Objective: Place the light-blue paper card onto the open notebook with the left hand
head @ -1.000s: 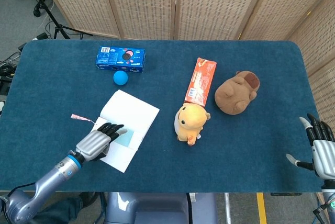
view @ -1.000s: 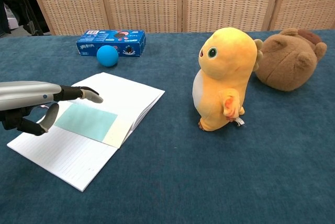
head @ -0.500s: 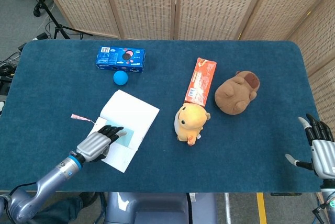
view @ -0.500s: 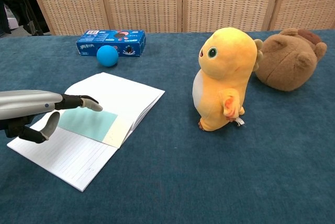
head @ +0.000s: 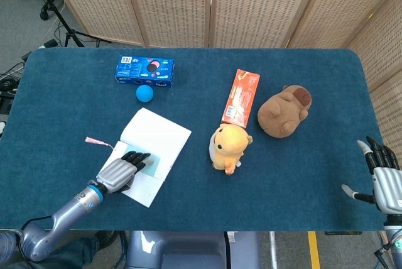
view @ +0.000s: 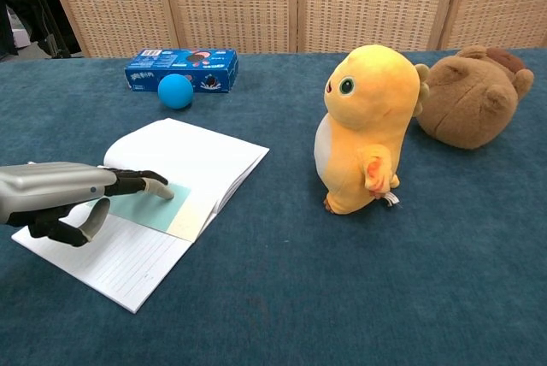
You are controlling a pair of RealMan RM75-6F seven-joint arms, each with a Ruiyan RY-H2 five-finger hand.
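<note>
we see our left hand lying flat over the light-blue paper card, fingers stretched out, fingertips on or just above it; it grips nothing. the card lies on the open notebook, near its spine. our right hand hangs open at the counter edge, fingers spread. beyond the notebook sit a blue ball and a blue cookie box; a yellow plush stands to the side.
</note>
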